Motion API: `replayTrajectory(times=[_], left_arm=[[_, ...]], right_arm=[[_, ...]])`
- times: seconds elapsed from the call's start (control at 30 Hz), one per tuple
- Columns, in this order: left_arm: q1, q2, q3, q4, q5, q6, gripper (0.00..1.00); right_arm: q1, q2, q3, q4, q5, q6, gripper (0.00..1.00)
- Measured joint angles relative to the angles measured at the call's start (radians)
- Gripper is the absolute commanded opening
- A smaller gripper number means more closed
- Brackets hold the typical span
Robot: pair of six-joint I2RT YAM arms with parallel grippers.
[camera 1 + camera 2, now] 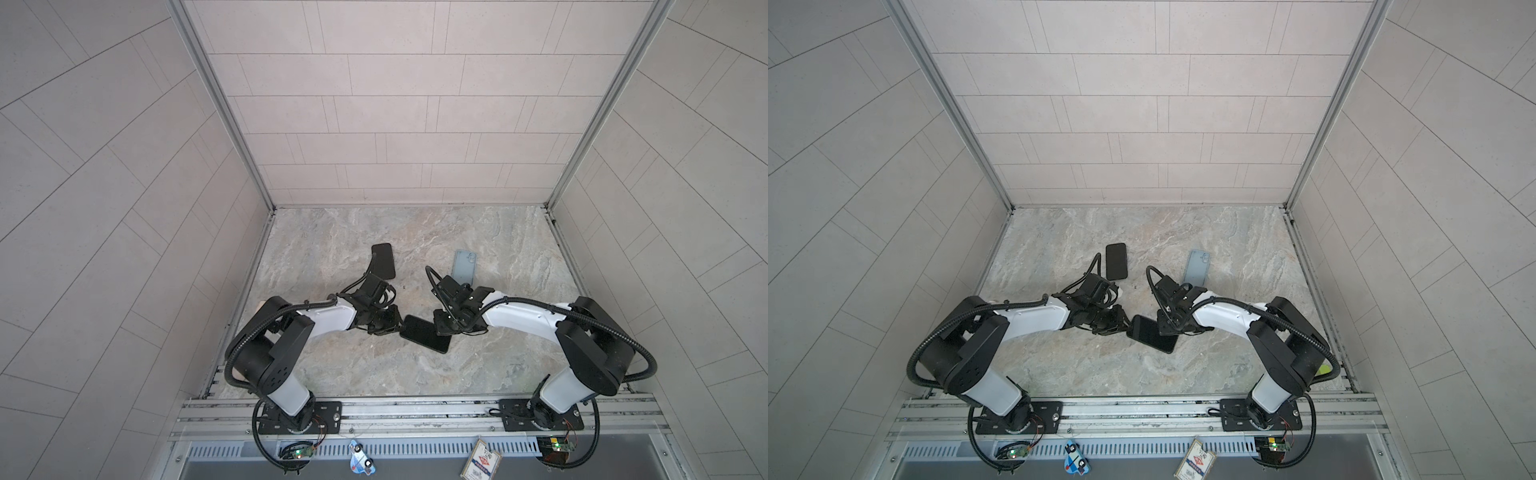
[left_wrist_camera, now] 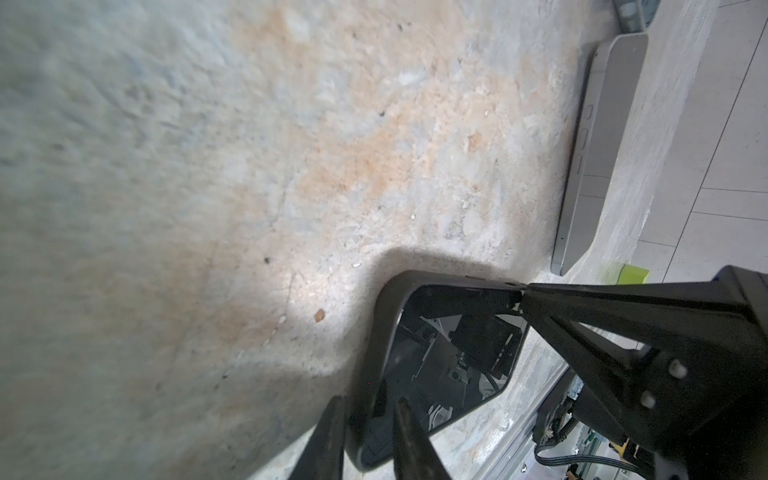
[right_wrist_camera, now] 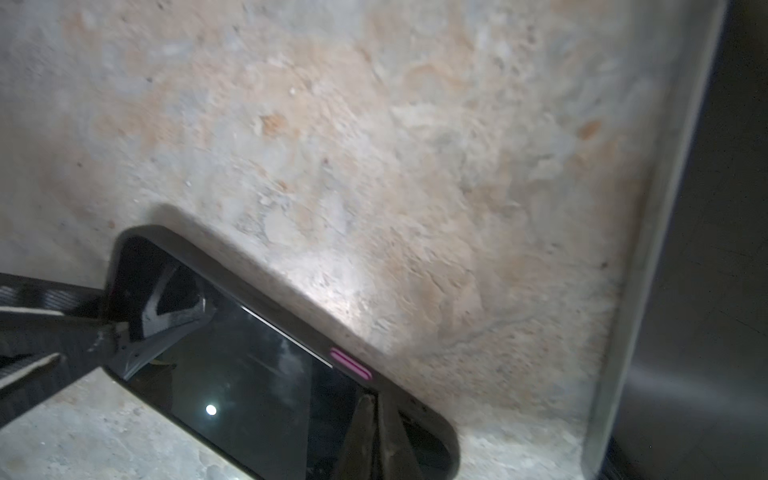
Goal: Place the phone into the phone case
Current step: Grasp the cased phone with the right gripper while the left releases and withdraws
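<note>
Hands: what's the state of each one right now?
Left hand: closed on the rim of the middle phone.
Right hand: closed, holding nothing, tips resting on that phone near its edge.

Marbled grey-beige tabletop (image 1: 415, 237), 3 pale tiled walls (image 1: 395, 104), aluminium front rail (image 1: 415, 409)

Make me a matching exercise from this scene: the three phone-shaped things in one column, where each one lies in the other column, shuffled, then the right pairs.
Things
1. pale blue slab
2. loose black slab
3. black phone with pink button

Places, as in both top views
A. centre, nearest the robot
B. farther back, on the left
C. farther back, on the right

Pairs: 1-C, 2-B, 3-A
</note>
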Motion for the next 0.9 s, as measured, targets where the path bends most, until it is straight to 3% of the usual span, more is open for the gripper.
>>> replayTrajectory(times=[0.27,0.37,0.43,0.57,0.63,0.73,0.9], left_arm=[[0.0,0.0,0.0,0.0,0.0,0.0,0.27],[0.0,0.0,0.0,-0.001,0.0,0.0,0.27],[0.0,0.0,0.0,-0.006,-0.004,0.003,0.27],[0.0,-0.029,0.0,-0.021,-0.027,0.005,0.28],[0.0,-0.08,0.0,-0.027,-0.039,0.007,0.31],[0.0,-0.164,0.005,-0.05,-0.059,0.014,0.37],[0.003,-0.296,0.053,-0.139,-0.115,0.041,0.41]], right_arm=[[0.0,-0.016,0.005,0.036,0.002,0.003,0.09],[0.002,-0.031,0.007,0.002,0.017,-0.004,0.14],[0.002,-0.052,0.0,-0.04,0.029,-0.016,0.28],[0.002,-0.142,-0.033,-0.089,0.037,-0.064,0.8],[0.003,-0.21,-0.044,-0.09,0.019,-0.111,0.91],[0.004,-0.258,-0.039,-0.079,-0.026,-0.179,0.99],[0.004,-0.204,-0.006,-0.067,-0.094,-0.278,1.0]])
